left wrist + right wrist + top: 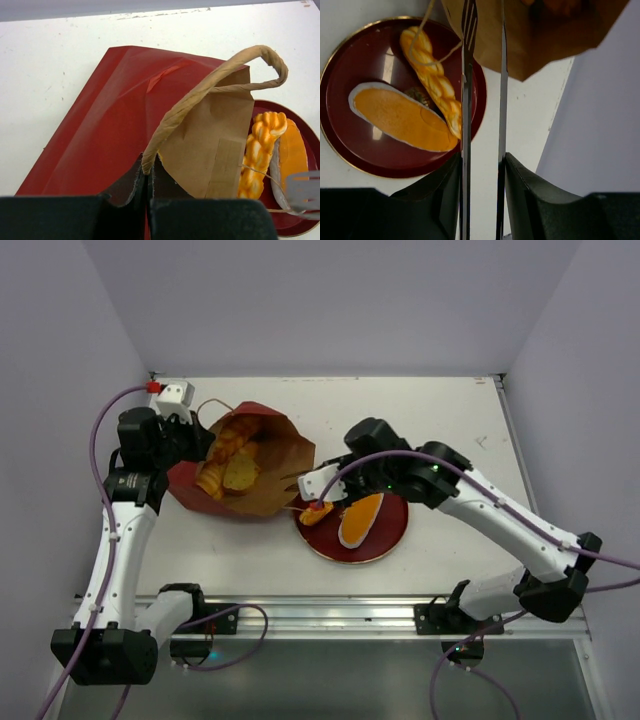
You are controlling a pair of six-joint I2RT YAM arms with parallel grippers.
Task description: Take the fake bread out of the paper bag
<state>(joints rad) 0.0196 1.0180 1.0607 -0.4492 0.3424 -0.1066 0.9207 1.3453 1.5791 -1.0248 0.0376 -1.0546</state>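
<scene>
1. Nearest the lens, the left pincer (149,172) had its black fingers pressed together on the thick cord handle (210,85) of the paper bag (115,115), and the cord arched up and away from the tips.
2. Beyond that pincer the bag lay on its side on the white table (440,420), with its dark red outside up and its brown inside showing at the mouth.
3. From above, the left pincer (185,435) sat at the bag's left rim. Inside the open mouth just beside it lay long ridged loaves (222,452) and a round tan slice (240,473).
4. The right pincer (485,7) held its two thin blades slightly apart, and nothing was visible in the narrow gap. Its tips reached the brown edge of the bag's mouth, though I could not tell whether they touched it.
5. Just beside those blades a twisted stick (435,85) lay on a round dark red plate (350,140), its near end close against one blade.
6. A thin tan cord (427,30) looped over the stick's far end.
7. Farther from the blades, on the same plate, lay a flat orange slab (400,120), alongside the stick and nearly touching it.
8. From above, the right pincer (318,490) hung between the bag's mouth and the plate's rim.
</scene>
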